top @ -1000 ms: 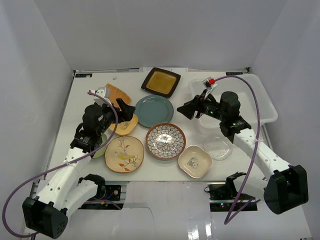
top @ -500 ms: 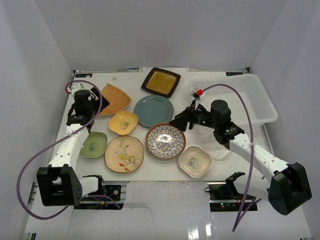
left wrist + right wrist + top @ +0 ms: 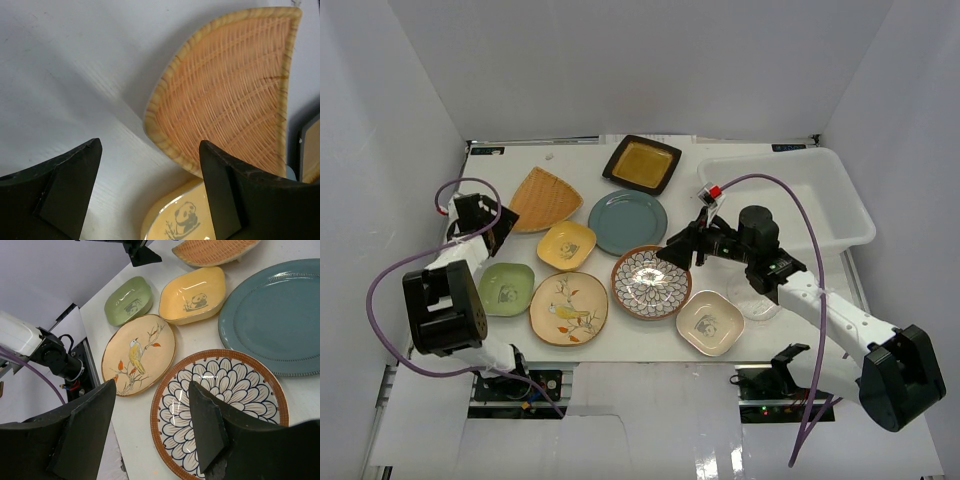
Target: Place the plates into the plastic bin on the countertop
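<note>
White translucent plastic formed the bin, which stood at the far right of the bench with no plate visible inside; the task was therefore judged barely begun, with every dish left to move. Nine dishes lay on the bench left of the bin: a square plate with a yellow centre at the far edge, a wicker tray, a teal plate, a yellow dish, a green dish, a bird plate, a flower plate, a cream dish and a glass dish partly under the right arm. The right fingers were spread and empty, poised above the flower plate. The left fingers were likewise spread and empty, near the left edge and aimed toward the wicker tray. The bench was flat, white and matte, enclosed on three sides by plain white walls.
</note>
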